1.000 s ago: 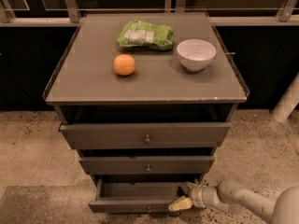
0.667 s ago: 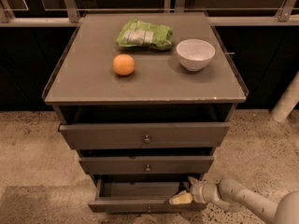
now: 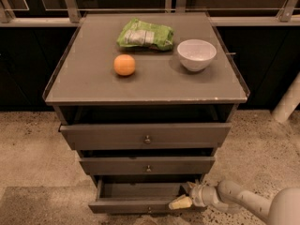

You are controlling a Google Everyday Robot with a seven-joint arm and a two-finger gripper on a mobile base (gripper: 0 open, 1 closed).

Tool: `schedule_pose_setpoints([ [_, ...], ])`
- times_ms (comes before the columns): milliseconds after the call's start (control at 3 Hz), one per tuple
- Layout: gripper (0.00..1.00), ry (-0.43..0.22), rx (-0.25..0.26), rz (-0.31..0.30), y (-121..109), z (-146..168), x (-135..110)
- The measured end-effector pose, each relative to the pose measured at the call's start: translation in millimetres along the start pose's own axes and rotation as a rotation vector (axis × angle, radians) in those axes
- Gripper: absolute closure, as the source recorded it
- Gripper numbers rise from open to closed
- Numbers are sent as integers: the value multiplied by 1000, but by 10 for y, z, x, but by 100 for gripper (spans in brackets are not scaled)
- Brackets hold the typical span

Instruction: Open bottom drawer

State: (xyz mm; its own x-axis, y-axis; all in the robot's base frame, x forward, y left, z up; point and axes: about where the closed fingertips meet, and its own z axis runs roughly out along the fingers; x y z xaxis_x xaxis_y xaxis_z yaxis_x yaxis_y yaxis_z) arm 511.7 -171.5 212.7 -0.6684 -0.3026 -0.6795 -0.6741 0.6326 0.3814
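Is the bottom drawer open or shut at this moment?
Open: the bottom drawer is pulled out and its inside is visible. The gripper is at its front edge.

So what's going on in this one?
A one-armed robot is working on a grey drawer cabinet. Its gripper sits low at the right end of the bottom drawer, at the drawer front. That drawer stands pulled out, its inside showing. An orange, a white bowl and a green bag rest on top.
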Motion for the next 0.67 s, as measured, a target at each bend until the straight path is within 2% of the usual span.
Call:
schedule_pose_setpoints([
  [667,0,140,-101,100,347,-118,476],
])
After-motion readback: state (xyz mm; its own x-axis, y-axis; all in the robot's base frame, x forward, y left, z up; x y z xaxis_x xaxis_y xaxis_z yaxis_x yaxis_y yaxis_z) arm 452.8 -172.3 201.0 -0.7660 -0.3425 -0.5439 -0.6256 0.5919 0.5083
